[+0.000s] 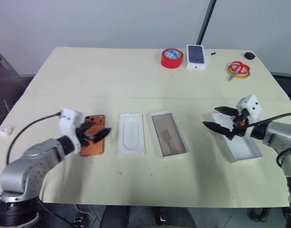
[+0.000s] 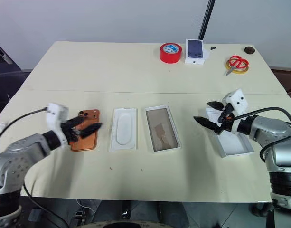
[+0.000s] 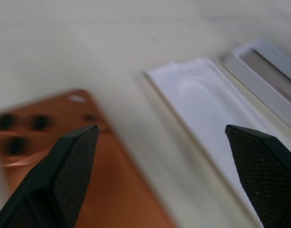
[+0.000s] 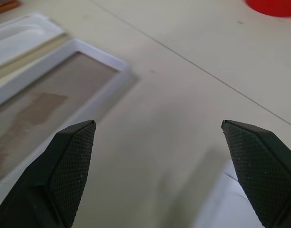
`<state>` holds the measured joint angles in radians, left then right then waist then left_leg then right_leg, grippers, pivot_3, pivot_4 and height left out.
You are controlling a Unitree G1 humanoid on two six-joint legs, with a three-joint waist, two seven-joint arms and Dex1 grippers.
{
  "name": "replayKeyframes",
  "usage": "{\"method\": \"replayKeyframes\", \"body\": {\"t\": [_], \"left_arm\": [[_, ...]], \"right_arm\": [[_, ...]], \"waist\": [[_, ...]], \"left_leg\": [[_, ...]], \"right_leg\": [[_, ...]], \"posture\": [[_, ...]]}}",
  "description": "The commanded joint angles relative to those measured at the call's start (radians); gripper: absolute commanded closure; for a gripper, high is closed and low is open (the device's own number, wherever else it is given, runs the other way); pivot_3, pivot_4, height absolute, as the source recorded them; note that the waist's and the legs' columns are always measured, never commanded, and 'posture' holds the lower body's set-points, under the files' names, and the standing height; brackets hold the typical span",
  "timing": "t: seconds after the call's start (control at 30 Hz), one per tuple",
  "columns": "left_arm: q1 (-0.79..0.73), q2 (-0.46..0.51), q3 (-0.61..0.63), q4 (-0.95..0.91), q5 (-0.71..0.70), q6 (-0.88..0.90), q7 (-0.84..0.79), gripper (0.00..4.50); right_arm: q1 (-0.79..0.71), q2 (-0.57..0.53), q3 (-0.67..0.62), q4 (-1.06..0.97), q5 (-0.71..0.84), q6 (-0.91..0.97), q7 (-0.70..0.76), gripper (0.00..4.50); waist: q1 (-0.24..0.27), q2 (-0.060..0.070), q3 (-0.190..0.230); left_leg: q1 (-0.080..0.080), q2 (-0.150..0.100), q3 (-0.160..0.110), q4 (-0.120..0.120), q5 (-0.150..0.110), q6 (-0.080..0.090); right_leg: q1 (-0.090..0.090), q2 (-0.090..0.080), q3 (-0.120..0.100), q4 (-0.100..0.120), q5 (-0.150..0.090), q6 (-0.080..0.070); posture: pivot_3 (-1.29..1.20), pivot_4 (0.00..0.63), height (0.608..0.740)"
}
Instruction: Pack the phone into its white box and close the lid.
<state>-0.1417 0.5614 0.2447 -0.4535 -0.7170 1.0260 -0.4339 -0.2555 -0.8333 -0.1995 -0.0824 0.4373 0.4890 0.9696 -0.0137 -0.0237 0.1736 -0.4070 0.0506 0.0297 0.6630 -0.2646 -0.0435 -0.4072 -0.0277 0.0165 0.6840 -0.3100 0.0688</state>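
- The phone [image 1: 93, 136] lies flat on the pale surface [image 1: 136, 80], copper-orange back up, its camera lenses at the far corner, toward the robot's left end of the row of parts
- The left claw [image 1: 94, 134] hangs over the phone with its two black fingers spread wide and nothing between them; in the left wrist view one fingertip [image 3: 74, 161] sits over the phone's back and the other over the white insert
- Just beside the phone, on its right, lies the white insert [image 1: 131, 134] with its rounded recess facing up
- Next in the row, near the insert but apart from it, is the white box [image 1: 168, 133], open, thin white rim around a brownish-grey inside
- Well off to the robot's right lies the lid [image 1: 241, 148], plain white, resting on the surface level with the row and turned at a slant to the rest
- The right claw [image 1: 220, 124] hovers at the lid's far end, pointing back toward the box, fingers spread and empty; I can't tell whether it touches the lid
- At the back of the surface stand a red roll of tape [image 1: 172, 58] and, just beside it, a small white box with a dark phone picture [image 1: 196, 57] on top
- Farther along that back edge, red-handled scissors [image 1: 238, 70] lie on a yellow ring, and a small dark round thing [image 1: 249, 55] sits near the corner
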Motion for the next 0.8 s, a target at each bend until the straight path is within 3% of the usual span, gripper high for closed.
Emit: {"method": "replayKeyframes", "body": {"t": [0.03, 0.27, 0.6, 0.8], "left_arm": [[-0.060, -0.076, 0.011, -0.008, -0.075, 0.137, 0.104, 0.00], [-0.164, -0.234, 0.034, 0.045, -0.127, 0.378, 0.265, 0.00], [-0.211, -0.372, 0.076, 0.098, -0.102, 0.491, 0.334, 0.00], [-0.219, -0.401, 0.129, 0.110, -0.103, 0.521, 0.333, 2.72]], "right_arm": [[-0.018, -0.027, 0.031, -0.120, 0.028, 0.039, 0.028, 0.06], [-0.023, -0.058, 0.120, -0.243, 0.032, 0.084, 0.087, 0.06], [-0.005, -0.092, 0.241, -0.395, 0.025, 0.096, 0.152, 0.06], [0.008, -0.107, 0.321, -0.424, -0.045, 0.063, 0.156, 0.00]], "waist": [[-0.003, 0.000, 0.000], [0.001, 0.000, 0.000], [0.005, 0.000, -0.001], [0.005, 0.000, -0.001]], "left_leg": [[0.000, 0.000, 0.000, 0.000, 0.000, 0.000], [0.000, -0.002, -0.001, 0.001, 0.000, 0.000], [0.001, -0.003, -0.002, 0.002, 0.000, 0.000], [0.001, -0.003, -0.002, 0.002, 0.000, 0.000]], "right_leg": [[0.000, 0.000, 0.000, 0.000, 0.000, 0.000], [0.000, 0.000, 0.000, 0.001, 0.000, 0.000], [0.003, 0.000, -0.001, 0.000, 0.000, 0.000], [0.003, 0.000, -0.001, -0.001, 0.000, 0.000]], "posture": [[0.00, 0.150, 0.732], [0.00, 0.150, 0.732], [0.00, 0.150, 0.732], [0.00, 0.150, 0.732]]}}
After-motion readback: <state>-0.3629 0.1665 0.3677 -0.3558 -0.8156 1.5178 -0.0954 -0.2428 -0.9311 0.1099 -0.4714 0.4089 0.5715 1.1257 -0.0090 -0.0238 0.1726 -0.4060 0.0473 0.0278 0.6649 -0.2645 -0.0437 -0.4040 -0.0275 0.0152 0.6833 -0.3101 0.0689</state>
